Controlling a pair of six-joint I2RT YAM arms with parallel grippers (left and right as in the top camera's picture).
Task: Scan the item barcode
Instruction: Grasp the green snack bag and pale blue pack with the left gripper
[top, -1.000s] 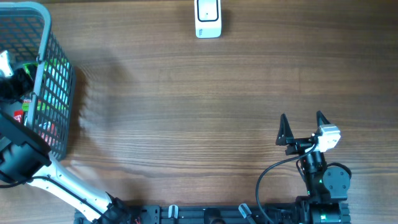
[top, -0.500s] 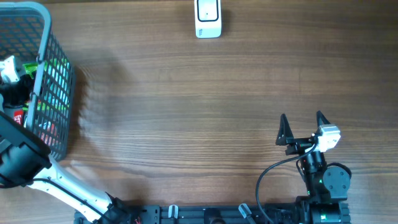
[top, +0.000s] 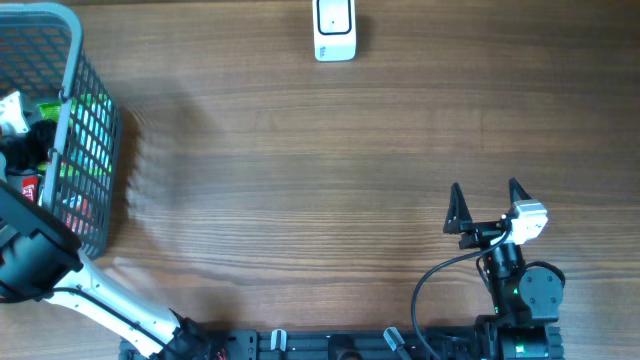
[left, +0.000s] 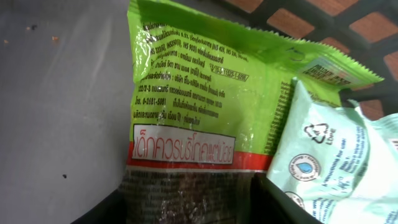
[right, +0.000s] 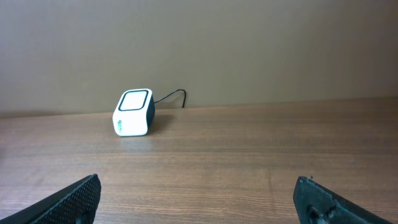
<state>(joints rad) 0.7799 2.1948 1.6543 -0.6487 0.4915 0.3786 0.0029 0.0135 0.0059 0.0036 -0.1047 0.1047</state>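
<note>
Left wrist view is almost filled by a green packet (left: 186, 106) lying right ahead of the left gripper (left: 189, 208). The packet's dark lower end sits in the gap between the two dark fingers, and its long axis runs straight away from the jaws to a crimped seam at the far end. The printed lines read upright from the gripper's side, with a red-and-white band across the middle. The far seam slants, lying nearer the jaws on their right side. Whether the jaws are pinching the packet or only flanking it cannot be told.

A pale mint packet (left: 336, 162) with a recycling mark lies over the green packet's edge, to the right of the jaws. From overhead, this arm reaches down into the basket (top: 95, 130), where both packets lie.

The right gripper (top: 485, 190) hovers over the table (top: 300, 180) with its jaws spread wide and nothing between them. The scanner (right: 132, 112) stands well ahead of those jaws and a little to their left, its white face tilted upward.
</note>
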